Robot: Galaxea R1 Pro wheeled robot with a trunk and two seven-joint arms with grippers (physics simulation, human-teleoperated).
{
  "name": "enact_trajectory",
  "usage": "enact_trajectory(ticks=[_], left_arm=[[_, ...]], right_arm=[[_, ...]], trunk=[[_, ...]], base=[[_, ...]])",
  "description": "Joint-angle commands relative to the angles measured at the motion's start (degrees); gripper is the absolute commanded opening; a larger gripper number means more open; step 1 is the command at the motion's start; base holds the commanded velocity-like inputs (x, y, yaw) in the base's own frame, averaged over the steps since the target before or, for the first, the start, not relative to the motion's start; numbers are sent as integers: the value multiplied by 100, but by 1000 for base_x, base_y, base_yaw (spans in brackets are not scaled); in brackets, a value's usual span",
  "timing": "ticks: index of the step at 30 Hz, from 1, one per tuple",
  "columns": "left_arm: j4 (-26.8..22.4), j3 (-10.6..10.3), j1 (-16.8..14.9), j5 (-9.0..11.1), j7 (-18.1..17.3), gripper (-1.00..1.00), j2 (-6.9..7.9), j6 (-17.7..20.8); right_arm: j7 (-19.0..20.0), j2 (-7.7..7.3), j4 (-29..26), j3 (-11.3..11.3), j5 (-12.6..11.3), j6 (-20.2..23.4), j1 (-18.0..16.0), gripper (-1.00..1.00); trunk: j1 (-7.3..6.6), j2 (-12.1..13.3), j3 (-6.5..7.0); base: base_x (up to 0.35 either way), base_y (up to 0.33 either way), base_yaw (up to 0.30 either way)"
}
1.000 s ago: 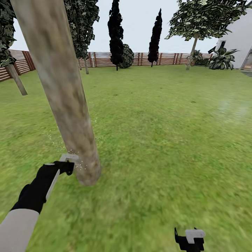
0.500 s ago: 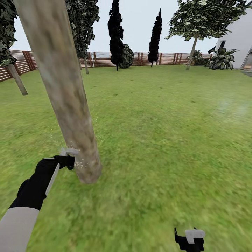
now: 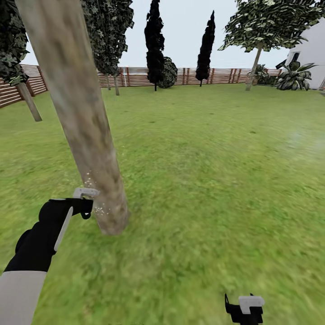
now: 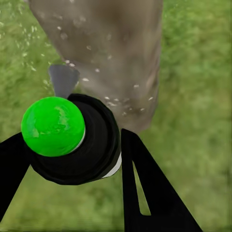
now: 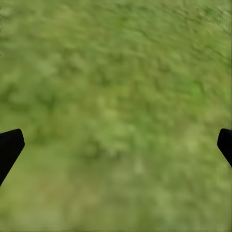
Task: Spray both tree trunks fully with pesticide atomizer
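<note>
1. You've got one thick tree trunk (image 3: 85, 131) up close.
2. Two black columnar trees (image 3: 155, 43) by the fence (image 3: 225, 75).
3. One atomizer (image 4: 72, 140).
4. Two grippers: left gripper (image 3: 83, 205), right gripper (image 3: 243, 309).
5. One round shrub (image 3: 170, 72).

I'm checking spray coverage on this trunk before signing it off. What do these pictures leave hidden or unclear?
- Far side of the tree trunk: the head view shows one face.
- Trunk top: cut off by the head view's upper edge.
- Pesticide atomizer: its own top hides most of its body in the left wrist view.
- Pesticide: sparse specks, so coverage cannot be judged.
- Right gripper: fingertips at the right wrist view's edges, over blurred lawn.
</note>
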Motion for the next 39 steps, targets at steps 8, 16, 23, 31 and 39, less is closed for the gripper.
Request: enact_trajectory(ticks=[8,16,23,31,39], left_arm=[[0,-14,0,-14,6,-100,-9,7],[0,-12,-3,-17,6,-100,-7,15],[56,-8,3,-36,76,-100,19,16],[363,-7,16,-30,278,-100,18,16],[369,1,17,-31,359,-100,17,16]], right_arm=[[-6,0,-3,-8,-7,0,0,100],[-8,0,-9,-9,-17,0,0,100],[-8,0,-8,-7,-18,0,0,100],[-8,0,-2,-9,-18,0,0,100],[-7,0,-2,-6,-18,0,0,100]], trunk=[[0,0,0],[0,0,0],[0,0,0],[0,0,0],[0,0,0]], base=[[72,-266,128],[100,-247,0],[61,-270,140],[184,-235,203],[121,-247,84]])
